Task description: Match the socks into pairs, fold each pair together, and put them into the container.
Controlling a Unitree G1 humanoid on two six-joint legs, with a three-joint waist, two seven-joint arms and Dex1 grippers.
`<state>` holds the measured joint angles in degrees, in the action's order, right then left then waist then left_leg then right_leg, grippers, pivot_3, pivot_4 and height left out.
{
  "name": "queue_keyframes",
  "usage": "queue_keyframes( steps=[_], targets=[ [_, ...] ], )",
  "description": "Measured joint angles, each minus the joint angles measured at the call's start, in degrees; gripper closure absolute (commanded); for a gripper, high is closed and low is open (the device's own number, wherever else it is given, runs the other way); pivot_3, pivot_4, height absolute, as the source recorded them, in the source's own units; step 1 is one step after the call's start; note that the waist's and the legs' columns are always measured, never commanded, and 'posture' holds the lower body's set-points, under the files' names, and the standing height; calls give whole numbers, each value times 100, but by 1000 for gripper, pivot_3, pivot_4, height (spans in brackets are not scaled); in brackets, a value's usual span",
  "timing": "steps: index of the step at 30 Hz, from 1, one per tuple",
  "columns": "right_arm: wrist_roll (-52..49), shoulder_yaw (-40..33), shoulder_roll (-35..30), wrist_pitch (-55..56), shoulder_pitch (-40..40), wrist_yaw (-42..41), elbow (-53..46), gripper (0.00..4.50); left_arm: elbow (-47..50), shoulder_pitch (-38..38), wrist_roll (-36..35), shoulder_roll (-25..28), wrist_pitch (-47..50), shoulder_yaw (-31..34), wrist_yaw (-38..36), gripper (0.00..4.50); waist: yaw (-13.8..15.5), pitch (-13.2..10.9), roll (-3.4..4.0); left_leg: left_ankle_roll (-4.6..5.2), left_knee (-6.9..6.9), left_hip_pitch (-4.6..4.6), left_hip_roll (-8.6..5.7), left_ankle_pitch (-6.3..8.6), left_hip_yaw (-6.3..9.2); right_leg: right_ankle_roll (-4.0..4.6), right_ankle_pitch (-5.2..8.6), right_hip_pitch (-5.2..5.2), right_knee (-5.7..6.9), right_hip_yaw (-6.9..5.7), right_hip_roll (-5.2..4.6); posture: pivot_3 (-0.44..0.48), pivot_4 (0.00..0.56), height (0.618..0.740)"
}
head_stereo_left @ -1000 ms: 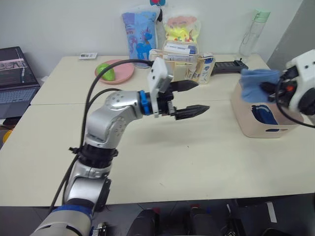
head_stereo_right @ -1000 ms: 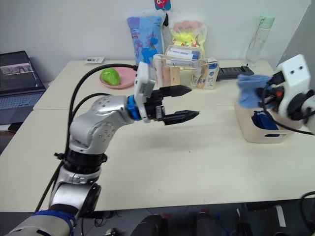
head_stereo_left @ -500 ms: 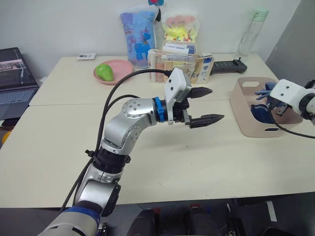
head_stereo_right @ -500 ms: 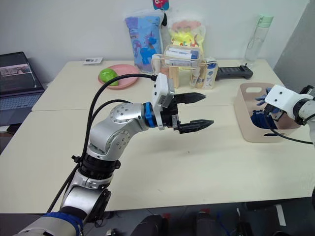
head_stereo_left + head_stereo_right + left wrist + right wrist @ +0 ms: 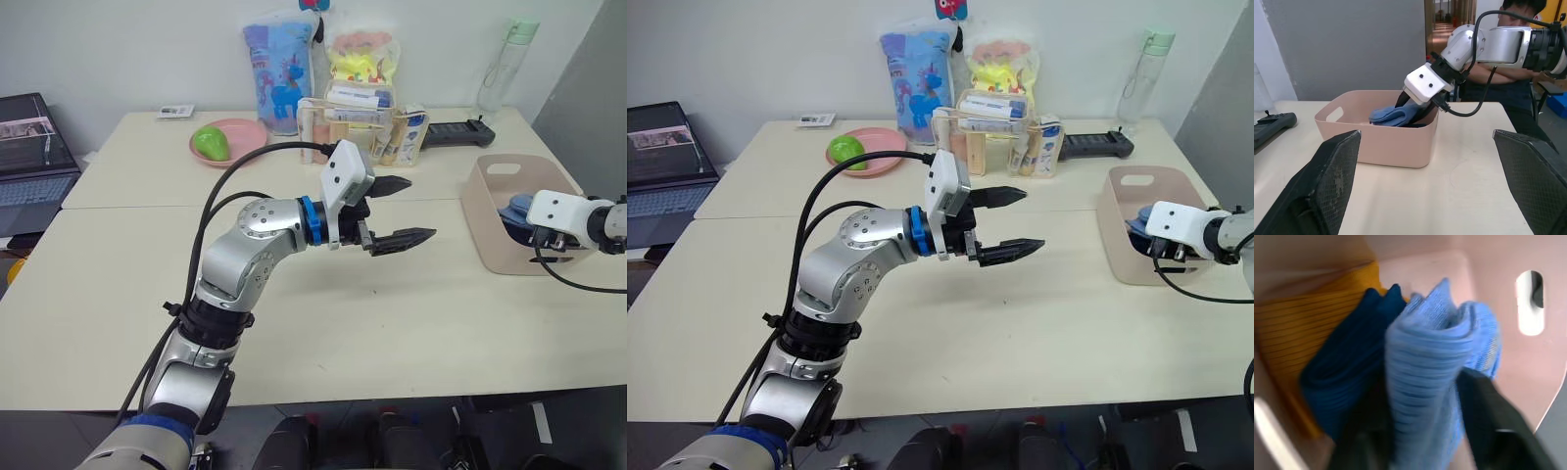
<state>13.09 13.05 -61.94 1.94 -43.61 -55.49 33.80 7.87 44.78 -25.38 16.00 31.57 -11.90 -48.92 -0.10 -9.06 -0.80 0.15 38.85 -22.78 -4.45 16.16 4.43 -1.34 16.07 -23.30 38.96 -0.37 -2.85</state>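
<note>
Right gripper (image 5: 1409, 105) opens around the folded light blue pair (image 5: 1435, 367) inside the pink container (image 5: 1378, 139), beside navy pair (image 5: 1344, 382) and mustard pair (image 5: 1298, 318). Left gripper (image 5: 397, 211) hovers spread wide above the table (image 5: 392, 313).

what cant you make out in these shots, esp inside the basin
- Right tool: its tips are hidden by the light blue pair and the container wall in the left wrist view.
- Mustard pair: partly covered by the navy pair in the right wrist view.
- Basin floor: hidden by its near wall in the eye views.
</note>
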Motion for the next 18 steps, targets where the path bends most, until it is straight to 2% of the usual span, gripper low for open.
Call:
queue_keyframes(
  steps=[2,9,12,15,18],
  targets=[
    [-161,-137,-1,-191,-160,-237,-3,736,-100,41,11,-4,-66,0,-11,0,1,0,0,0,0,0,1,0,1,0,0,0,0,-2,0,0,150,740],
    [-951,-631,-26,-1490,-887,-1267,-367,736,-243,71,78,28,-218,2,-88,0,7,-1,2,-1,0,-1,0,0,5,1,0,0,-1,-3,0,0,150,740],
    [-1152,-825,28,-2044,-1413,-1289,-406,736,-390,71,128,43,-295,2,-142,0,9,-1,2,-1,-1,-1,0,1,6,1,0,0,-1,-3,-1,0,150,740],
    [-1003,-866,57,-1885,-1522,-967,-226,1335,-415,78,160,14,-355,1,-164,0,14,-2,1,-1,-1,-4,-1,1,7,1,0,0,-4,-4,-2,0,150,740],
    [-453,-563,41,-1112,-1216,-509,149,2435,-424,79,192,9,-397,1,-170,0,49,-2,1,-1,2,-6,-6,1,4,1,0,-1,-3,-3,-6,0,150,740]
  ],
)
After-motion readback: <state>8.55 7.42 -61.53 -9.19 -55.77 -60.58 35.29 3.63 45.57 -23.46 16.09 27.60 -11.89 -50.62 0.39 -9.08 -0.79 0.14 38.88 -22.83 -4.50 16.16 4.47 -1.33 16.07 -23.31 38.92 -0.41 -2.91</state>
